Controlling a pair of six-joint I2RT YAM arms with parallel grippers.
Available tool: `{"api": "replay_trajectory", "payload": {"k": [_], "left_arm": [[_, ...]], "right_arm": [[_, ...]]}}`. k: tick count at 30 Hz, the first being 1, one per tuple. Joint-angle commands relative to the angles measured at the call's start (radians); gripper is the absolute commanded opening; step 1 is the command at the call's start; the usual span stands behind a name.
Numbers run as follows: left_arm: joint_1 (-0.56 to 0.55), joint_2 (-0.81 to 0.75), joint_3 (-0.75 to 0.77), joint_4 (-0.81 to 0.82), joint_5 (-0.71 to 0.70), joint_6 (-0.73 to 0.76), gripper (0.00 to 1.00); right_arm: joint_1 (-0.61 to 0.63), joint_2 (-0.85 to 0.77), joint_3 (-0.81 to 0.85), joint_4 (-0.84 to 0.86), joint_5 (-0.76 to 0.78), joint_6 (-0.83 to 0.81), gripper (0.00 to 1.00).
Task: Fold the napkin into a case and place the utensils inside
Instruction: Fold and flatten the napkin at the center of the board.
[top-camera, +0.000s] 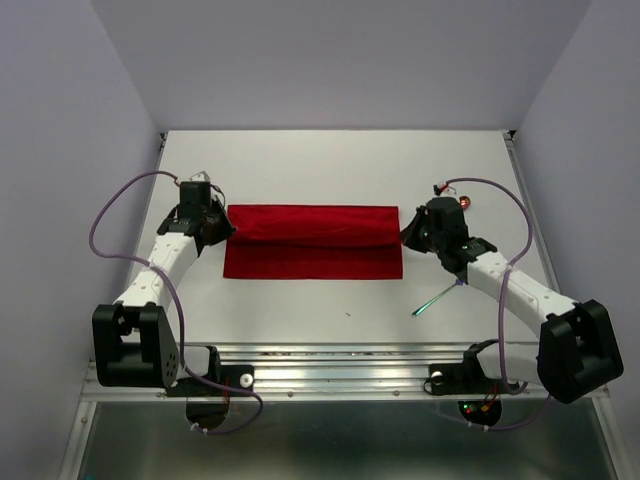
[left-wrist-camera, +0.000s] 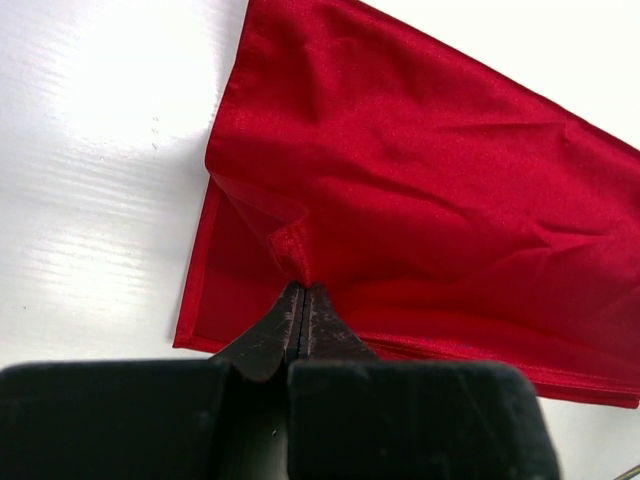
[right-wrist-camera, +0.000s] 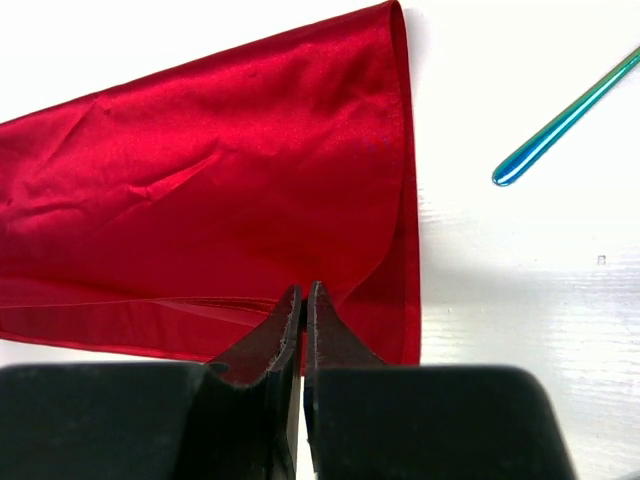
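The napkin (top-camera: 312, 243) is laid on the table (top-camera: 330, 160), half folded. Its top layer is pinched at each end by the shut jaws of the left gripper (left-wrist-camera: 303, 290) and right gripper (right-wrist-camera: 303, 290). If one end is pulled harder, the cloth could be dropped and the fold left crooked.

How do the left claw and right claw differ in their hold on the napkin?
The left claw pinches the napkin at its left end, the right claw at its right end. Cloth puckers at the left claw's tips; at the right claw's it curves smoothly. A teal handle lies near the right claw, not the left claw. Both are shut on cloth.
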Motion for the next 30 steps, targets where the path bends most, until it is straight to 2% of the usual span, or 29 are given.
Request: {"api": "replay_trajectory", "payload": {"k": [1,9,30], "left_arm": [[0.006,-0.059,-0.017,-0.027,0.008,-0.008,0.0],[0.006,-0.095,-0.064,-0.05,0.0,-0.017,0.0],[0.006,-0.004,-0.118,-0.047,-0.013,-0.075,0.0]], "right_arm": [[0.005,-0.037,0.031,-0.024,0.038,-0.031,0.01],[0.005,-0.043,-0.01,-0.024,0.014,-0.015,0.01],[0.005,-0.025,-0.13,0.011,-0.044,0.04,0.01]]}}
